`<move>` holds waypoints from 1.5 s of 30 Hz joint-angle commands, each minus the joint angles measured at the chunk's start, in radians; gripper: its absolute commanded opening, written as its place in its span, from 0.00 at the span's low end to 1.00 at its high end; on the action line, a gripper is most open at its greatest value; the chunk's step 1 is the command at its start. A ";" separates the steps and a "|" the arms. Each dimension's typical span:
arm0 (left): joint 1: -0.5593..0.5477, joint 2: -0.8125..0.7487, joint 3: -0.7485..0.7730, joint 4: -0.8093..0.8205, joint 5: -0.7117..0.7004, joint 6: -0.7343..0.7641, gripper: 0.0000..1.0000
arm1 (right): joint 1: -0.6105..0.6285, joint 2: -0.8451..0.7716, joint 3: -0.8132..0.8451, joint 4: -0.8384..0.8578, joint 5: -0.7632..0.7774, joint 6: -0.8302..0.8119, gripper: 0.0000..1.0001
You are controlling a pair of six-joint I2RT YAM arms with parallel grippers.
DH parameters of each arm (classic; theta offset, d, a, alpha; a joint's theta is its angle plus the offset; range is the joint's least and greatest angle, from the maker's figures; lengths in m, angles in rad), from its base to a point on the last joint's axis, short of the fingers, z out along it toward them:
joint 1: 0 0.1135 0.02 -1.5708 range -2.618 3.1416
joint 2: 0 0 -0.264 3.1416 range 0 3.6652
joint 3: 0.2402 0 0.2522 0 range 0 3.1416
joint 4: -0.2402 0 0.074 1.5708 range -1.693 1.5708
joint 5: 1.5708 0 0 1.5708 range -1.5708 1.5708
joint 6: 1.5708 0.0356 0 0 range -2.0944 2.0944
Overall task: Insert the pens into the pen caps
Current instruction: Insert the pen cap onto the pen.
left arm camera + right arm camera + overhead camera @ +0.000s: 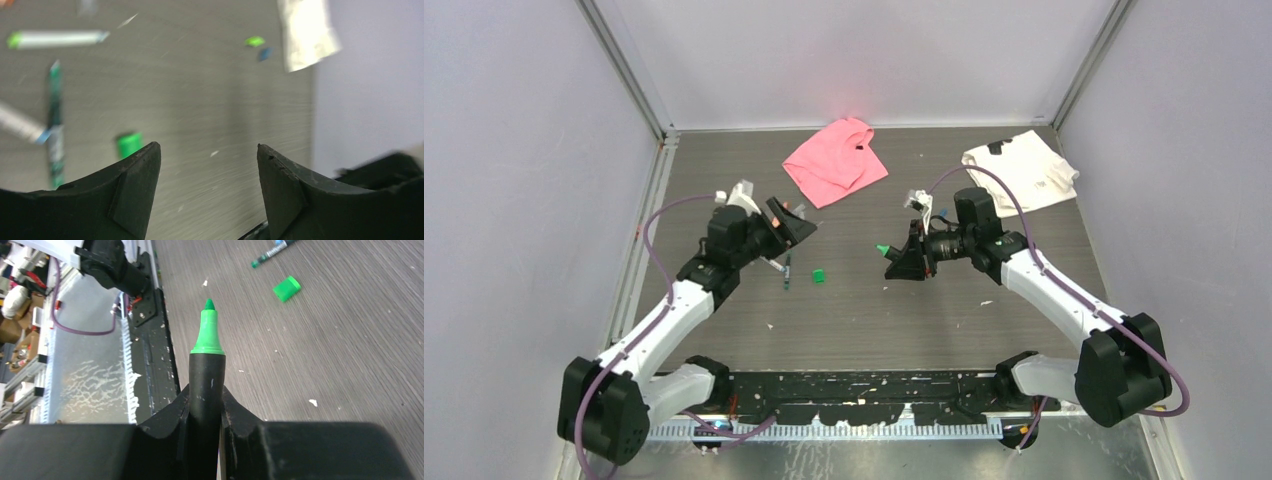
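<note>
My right gripper (898, 262) (206, 395) is shut on a stubby black highlighter (206, 367), whose bare green tip (882, 248) points left, above the table. A bright green cap (818, 275) (287, 288) (129, 144) lies on the table between the arms. My left gripper (799, 225) (207, 150) hangs open and empty behind and to the left of that cap. A dark green pen (787, 270) (55, 125) lies left of the cap. The left wrist view also shows a white pen with a green end (55, 38), a white pen with a blue tip (20, 125), and a green cap (255, 41) beside a blue cap (265, 53).
A pink cloth (834, 160) lies at the back centre and a white cloth (1021, 170) (306, 30) at the back right. White specks are scattered over the table. The black rail (854, 390) (150, 340) with the arm bases runs along the near edge.
</note>
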 commanded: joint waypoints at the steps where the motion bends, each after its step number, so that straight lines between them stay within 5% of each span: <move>1: -0.127 0.097 0.084 -0.373 -0.316 -0.030 0.71 | -0.002 -0.042 -0.026 0.008 0.079 -0.059 0.01; 12: -0.282 0.647 0.562 -0.877 -0.578 -0.104 0.69 | -0.004 -0.056 -0.087 0.093 0.101 -0.001 0.01; 16: -0.288 0.744 0.629 -0.864 -0.539 -0.080 0.54 | -0.007 -0.064 -0.095 0.100 0.101 0.004 0.01; 28: -0.286 0.782 0.588 -0.709 -0.447 -0.010 0.51 | -0.026 -0.068 -0.108 0.129 0.094 0.034 0.01; 45: -0.254 0.735 0.421 -0.593 -0.422 -0.106 0.44 | -0.029 -0.058 -0.108 0.157 0.072 0.070 0.01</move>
